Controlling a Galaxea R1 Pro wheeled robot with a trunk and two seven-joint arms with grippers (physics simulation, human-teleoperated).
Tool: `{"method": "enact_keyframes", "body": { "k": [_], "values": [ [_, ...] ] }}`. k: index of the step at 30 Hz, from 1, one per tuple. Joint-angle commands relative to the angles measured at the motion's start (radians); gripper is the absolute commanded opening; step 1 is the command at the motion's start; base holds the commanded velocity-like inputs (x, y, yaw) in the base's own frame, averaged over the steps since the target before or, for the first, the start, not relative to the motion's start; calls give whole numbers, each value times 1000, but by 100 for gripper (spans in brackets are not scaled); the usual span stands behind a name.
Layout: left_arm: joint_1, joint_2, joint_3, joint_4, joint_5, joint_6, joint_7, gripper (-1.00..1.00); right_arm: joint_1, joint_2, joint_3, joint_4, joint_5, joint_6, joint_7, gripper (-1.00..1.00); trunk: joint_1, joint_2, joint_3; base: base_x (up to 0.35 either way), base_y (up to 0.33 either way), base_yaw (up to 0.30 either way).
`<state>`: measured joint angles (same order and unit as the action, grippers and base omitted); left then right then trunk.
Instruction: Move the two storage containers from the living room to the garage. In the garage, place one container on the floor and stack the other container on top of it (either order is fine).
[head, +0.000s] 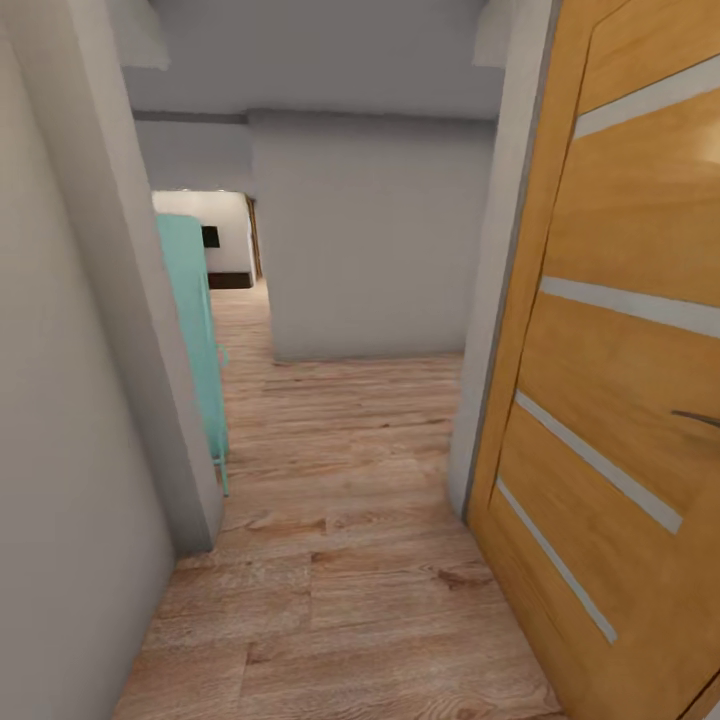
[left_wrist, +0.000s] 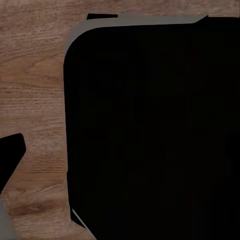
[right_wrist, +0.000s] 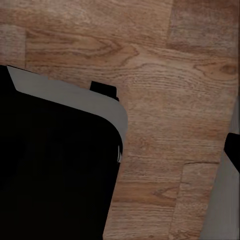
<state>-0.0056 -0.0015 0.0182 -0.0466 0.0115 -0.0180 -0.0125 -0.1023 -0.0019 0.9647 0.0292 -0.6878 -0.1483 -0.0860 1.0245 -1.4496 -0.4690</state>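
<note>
Ahead, one wooden door (head: 620, 400) (ajar) and one teal folded board flank the plank floor (head: 340, 560); gripper states unreadable.

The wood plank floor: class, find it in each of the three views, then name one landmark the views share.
Head view: the wood plank floor runs down the corridor's middle, between a grey wall and a wooden slatted door.
Left wrist view: it lies beside a black, grey-edged panel.
Right wrist view: it lies beside a similar black panel.
Shared landmark: the plank grain itself.
</note>
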Motion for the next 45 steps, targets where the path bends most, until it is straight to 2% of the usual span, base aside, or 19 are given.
{"method": "enact_keyframes", "body": {
  "k": [1, 45],
  "values": [
    [-1, 0, 2, 0, 1, -2, -1, 100, 0, 0, 8, 1, -6, -4, 0, 100, 1, 0, -1, 322, 0, 85],
    [-1, 0, 2, 1, 1, -2, -1, 100, 0, 0, 6, 1, -10, -4, 2, 100, 1, 0, -1, 322, 0, 15]
  ]
}}
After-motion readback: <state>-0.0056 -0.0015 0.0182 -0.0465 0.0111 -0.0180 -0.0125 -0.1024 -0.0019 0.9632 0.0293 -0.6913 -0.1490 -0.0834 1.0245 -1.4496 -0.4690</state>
